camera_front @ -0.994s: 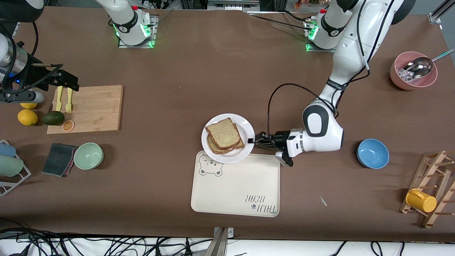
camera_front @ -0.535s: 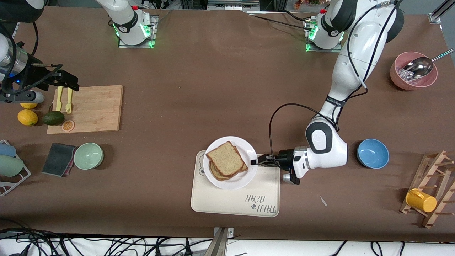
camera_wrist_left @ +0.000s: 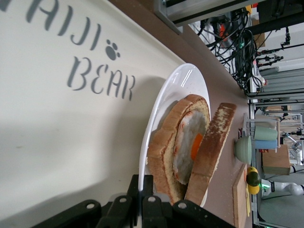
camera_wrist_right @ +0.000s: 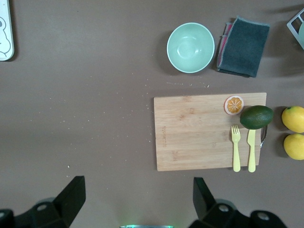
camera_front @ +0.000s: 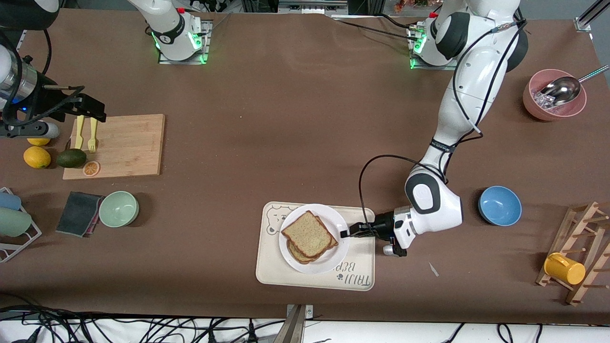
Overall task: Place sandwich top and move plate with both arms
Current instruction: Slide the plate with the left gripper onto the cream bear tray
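On the cream tray [camera_front: 286, 274] near the front camera sits the plate [camera_front: 329, 264], and our left gripper [camera_front: 346, 234] pinches its rim, fingers [camera_wrist_left: 142, 190] clamped tight on the edge toward the left arm's end of the tabletop [camera_front: 286, 95]. We see the top slice [camera_front: 307, 234] lying on the stack, shifted off the bread below it. In the left wrist view the slice [camera_wrist_left: 213, 147] leans away from the egg [camera_wrist_left: 190, 145], which rests on the lower bread [camera_wrist_left: 164, 147]. The plate [camera_wrist_left: 178, 88] shows there with the tray's printed lettering [camera_wrist_left: 97, 80] beside it. We cannot tell whether the plate rests on the tray or hangs just above it.

Our right gripper [camera_front: 90, 110] waits over the end of the cutting board [camera_front: 128, 143] toward the right arm's end of the tabletop, its fingers [camera_wrist_right: 73, 194] spread wide and holding nothing. Its wrist view looks down on the board [camera_wrist_right: 199, 133], where a yellow fork [camera_wrist_right: 236, 147] and knife [camera_wrist_right: 251, 149] lie side by side, with an avocado [camera_wrist_right: 256, 117] and an orange slice [camera_wrist_right: 233, 105] at the board's edge. Two lemons [camera_wrist_right: 294, 118] lie just off the board. A green bowl [camera_wrist_right: 190, 47] and a dark cloth [camera_wrist_right: 244, 45] sit nearer the front camera than the board.

Toward the left arm's end we see a blue bowl [camera_front: 499, 205], a pink bowl [camera_front: 536, 107] with a metal scoop [camera_front: 562, 90] in it, and a wooden rack [camera_front: 584, 224] carrying a yellow cup [camera_front: 564, 268].
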Available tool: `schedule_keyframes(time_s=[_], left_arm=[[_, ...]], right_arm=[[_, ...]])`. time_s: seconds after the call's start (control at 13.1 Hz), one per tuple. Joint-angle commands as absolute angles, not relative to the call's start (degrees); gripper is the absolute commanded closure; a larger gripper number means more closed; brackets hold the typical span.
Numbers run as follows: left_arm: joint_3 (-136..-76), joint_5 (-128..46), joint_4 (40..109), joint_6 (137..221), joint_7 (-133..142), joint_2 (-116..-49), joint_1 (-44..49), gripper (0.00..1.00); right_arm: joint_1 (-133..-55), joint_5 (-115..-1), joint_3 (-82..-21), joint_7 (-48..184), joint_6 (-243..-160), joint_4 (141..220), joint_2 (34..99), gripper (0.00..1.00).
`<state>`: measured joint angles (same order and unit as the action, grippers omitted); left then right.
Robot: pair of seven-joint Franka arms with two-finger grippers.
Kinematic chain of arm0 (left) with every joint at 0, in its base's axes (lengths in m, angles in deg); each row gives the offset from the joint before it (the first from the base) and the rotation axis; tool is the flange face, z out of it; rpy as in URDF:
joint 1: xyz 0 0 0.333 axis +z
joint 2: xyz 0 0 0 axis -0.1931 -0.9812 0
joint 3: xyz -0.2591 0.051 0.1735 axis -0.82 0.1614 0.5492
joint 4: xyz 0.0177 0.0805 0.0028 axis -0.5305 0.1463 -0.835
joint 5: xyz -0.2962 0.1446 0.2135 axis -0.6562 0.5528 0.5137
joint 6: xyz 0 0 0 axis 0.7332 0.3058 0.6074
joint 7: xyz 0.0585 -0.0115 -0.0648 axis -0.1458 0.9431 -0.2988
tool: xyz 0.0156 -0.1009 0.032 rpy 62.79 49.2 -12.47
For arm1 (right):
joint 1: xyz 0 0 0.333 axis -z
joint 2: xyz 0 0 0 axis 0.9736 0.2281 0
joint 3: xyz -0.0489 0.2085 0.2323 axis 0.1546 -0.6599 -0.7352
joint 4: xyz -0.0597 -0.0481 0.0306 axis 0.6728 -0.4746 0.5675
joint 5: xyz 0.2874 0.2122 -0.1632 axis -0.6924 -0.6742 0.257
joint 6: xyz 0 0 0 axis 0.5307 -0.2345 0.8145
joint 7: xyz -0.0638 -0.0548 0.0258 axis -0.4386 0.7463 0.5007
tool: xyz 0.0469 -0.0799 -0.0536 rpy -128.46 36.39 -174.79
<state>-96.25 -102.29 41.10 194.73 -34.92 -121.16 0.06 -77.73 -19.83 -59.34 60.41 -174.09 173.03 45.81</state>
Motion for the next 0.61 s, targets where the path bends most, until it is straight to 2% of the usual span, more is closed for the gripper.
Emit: schedule_keyframes(time_s=[0.0, 0.08, 0.15, 0.23, 0.54], left_arm=[[-96.61, -104.15, 38.7, 195.28, -34.89, -122.7, -0.29, 1.0], [-96.61, -104.15, 38.96, 195.28, -34.63, -122.61, -0.2, 0.99], [-96.61, -104.06, 38.96, 195.28, -34.45, -122.61, -0.12, 0.54], [-96.61, -103.62, 39.05, 195.28, -34.88, -122.26, -0.03, 0.01], [-96.35, -102.22, 39.31, 194.4, -34.45, -120.59, 0.32, 0.0]], right_arm=[[-77.78, -19.54, -59.49, 59.64, -174.18, 174.25, 44.69, 0.0], [-77.78, -19.54, -59.49, 59.64, -174.18, 174.16, 44.69, 0.0], [-77.78, -19.63, -59.49, 59.64, -174.18, 174.16, 44.69, 0.0], [-77.78, -19.54, -59.49, 59.64, -174.18, 174.25, 44.69, 0.0], [-77.78, -19.63, -59.49, 59.64, -174.18, 174.16, 44.69, 0.0]])
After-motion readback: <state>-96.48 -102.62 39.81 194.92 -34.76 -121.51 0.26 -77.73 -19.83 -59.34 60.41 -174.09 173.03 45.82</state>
